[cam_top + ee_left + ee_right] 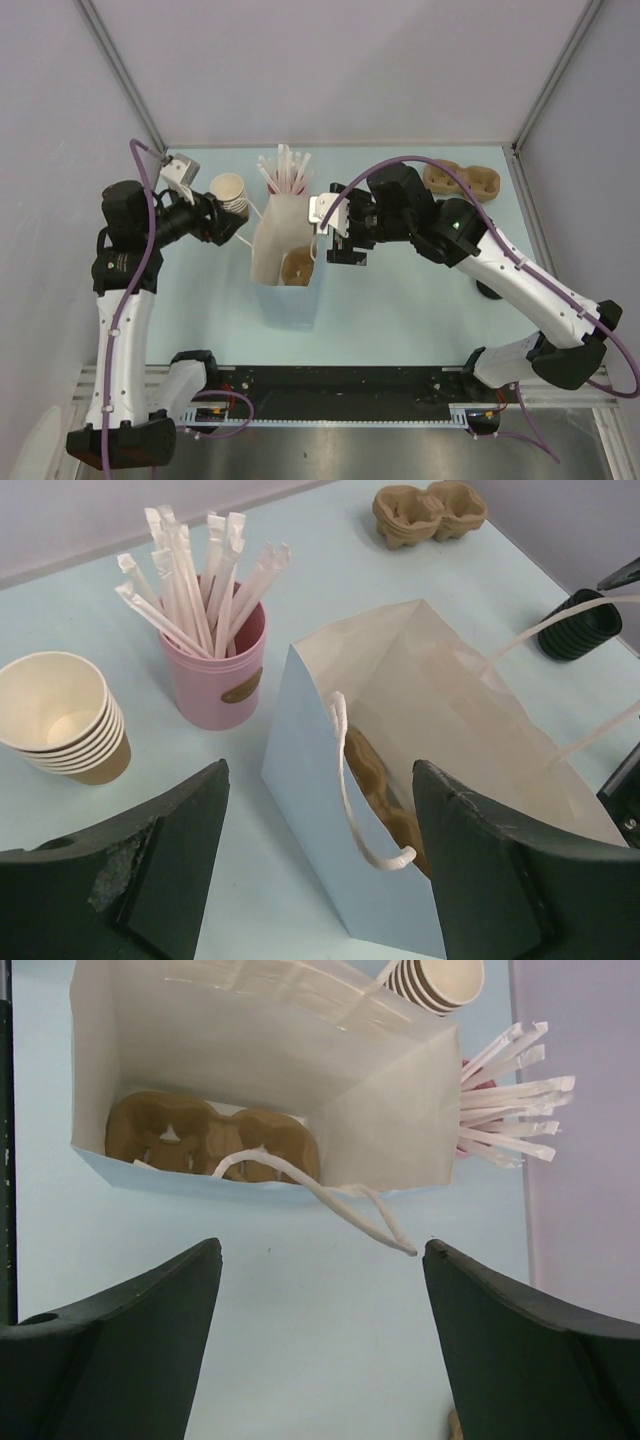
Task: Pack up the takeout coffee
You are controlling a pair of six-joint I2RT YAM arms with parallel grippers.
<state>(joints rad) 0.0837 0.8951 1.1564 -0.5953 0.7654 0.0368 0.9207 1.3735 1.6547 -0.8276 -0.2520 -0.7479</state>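
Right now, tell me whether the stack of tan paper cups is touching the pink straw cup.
Apart. The left wrist view shows a strip of bare table between the stack of tan paper cups and the pink straw cup.

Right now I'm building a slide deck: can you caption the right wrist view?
Open right gripper faces the white paper bag, a brown cup carrier lying inside.
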